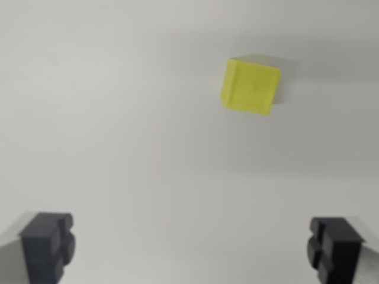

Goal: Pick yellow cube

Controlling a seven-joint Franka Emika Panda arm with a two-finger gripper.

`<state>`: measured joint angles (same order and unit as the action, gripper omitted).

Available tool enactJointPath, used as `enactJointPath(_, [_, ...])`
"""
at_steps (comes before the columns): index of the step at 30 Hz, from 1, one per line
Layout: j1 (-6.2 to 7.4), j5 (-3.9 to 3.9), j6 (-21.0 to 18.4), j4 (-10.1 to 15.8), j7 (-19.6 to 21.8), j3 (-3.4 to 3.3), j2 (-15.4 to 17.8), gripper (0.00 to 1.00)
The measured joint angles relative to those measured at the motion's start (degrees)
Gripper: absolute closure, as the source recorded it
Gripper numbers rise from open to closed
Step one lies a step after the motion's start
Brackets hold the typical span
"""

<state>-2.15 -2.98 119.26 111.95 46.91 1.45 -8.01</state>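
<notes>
- Nearest the camera, at the bottom edge of the wrist view, the claw (191,248) is seen with its two dark fingertips (47,242) spread wide apart, released and holding nothing.
- Between the fingertips only bare table (118,148) is seen; nothing is touched.
- Farther off, toward the wrist view's upper right, the yellow cube (250,87) is found resting on the table, well apart from the claw and turned slightly askew to it.
- It is judged to be light and rigid, with smooth, perhaps slippery faces; no fragility is suggested.
- A hold is best taken across two opposite flat side faces, near mid-height, once the claw is centred over it and squared to its faces.
- The surface is plain, white and matte; nothing else of the room is shown.
</notes>
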Motion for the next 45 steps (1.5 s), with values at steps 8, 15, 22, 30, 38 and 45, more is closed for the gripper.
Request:
enactJointPath(8, [-0.22, 0.00, 0.5, 0.1, 0.1, -0.01, -0.3, 0.00])
enactJointPath(15, [-0.76, 0.07, 2.7, 1.2, 0.3, -0.01, -1.4, 0.00])
enactJointPath(22, [-1.30, 0.14, 5.1, 2.2, 0.4, -0.01, -2.8, 0.00])
enactJointPath(30, [-1.91, 0.23, 7.7, 3.1, 0.6, -0.01, -4.4, 0.00])
enactJointPath(38, [-2.52, 0.32, 10.2, 3.8, 0.8, -0.01, -6.2, 0.00])
enactJointPath(45, [-3.05, 0.41, 12.4, 4.2, 1.0, -0.01, -7.9, 0.00])
